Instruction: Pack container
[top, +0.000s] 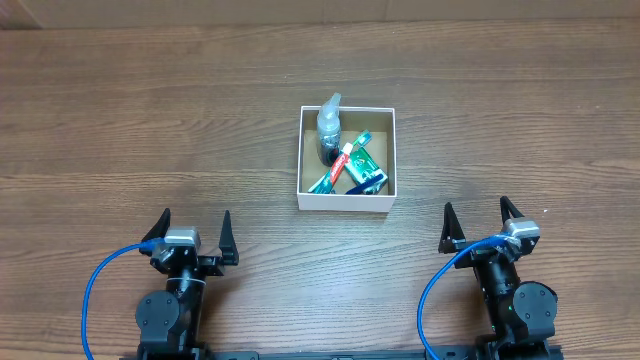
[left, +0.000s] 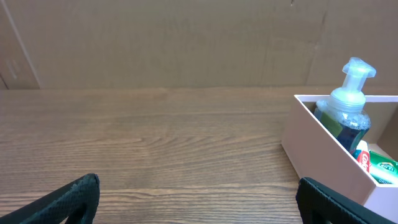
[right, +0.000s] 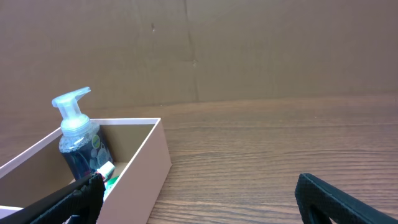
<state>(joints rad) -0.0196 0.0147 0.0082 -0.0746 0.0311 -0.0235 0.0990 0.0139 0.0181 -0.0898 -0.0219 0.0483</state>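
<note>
Container sits at mid-worktop, square to the near edge. It holds a clear pump bottle in its far left corner and green-and-red tubes lying slantwise beside it. A blue item lies on top of the green pack, but its kind cannot be told. No loose article shows on the wood outside the box.

Left jaws: spread wide, empty, raised at the near edge. Right jaws: the same on the opposite side. Neither pair touches anything.

Position: the container lies forward of both pairs and between them, well apart from each. It is ahead and to the right of the left jaws, and ahead and to the left of the right jaws.

Assessment: packing appears complete or nearly so. The step in hand is best handled by confirming the contents sit below or within the walls. The pump head rises above the rim, so any further reach should descend from above and clear of the bottle, or it may tip. The thin walls are likely to slide if nudged sideways.
</note>
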